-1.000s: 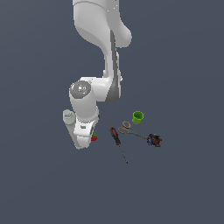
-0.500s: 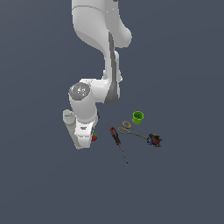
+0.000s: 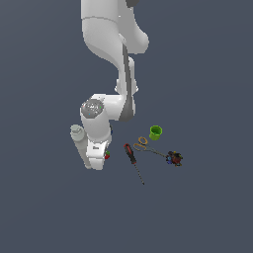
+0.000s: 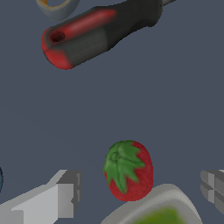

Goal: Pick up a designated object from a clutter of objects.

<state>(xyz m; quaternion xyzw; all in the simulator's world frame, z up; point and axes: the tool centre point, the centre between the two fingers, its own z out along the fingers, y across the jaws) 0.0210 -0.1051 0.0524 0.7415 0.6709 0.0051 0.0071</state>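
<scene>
The tiny red strawberry (image 4: pixel 128 170) with a green leafy top lies on the grey floor between my two fingers (image 4: pixel 59 197). My gripper (image 4: pixel 140 188) is open and straddles it without touching. In the exterior view the strawberry (image 3: pixel 107 155) peeks out beside my gripper (image 3: pixel 96 163), which points down. The white bottle (image 3: pixel 79 143) stands close on the exterior view's left of the hand. A white rounded edge with a green patch (image 4: pixel 162 210) sits right by the strawberry in the wrist view.
The red-and-black-handled screwdriver (image 3: pixel 131 155) (image 4: pixel 87 35) lies just to the exterior view's right. Beyond it are the orange-handled scissors (image 3: pixel 143 144), the green cup (image 3: pixel 155 132) and a dark multicoloured small object (image 3: pixel 174 158). A scissor loop (image 4: pixel 57 6) shows in the wrist view.
My gripper has come down very slightly over the strawberry. The objects have not moved.
</scene>
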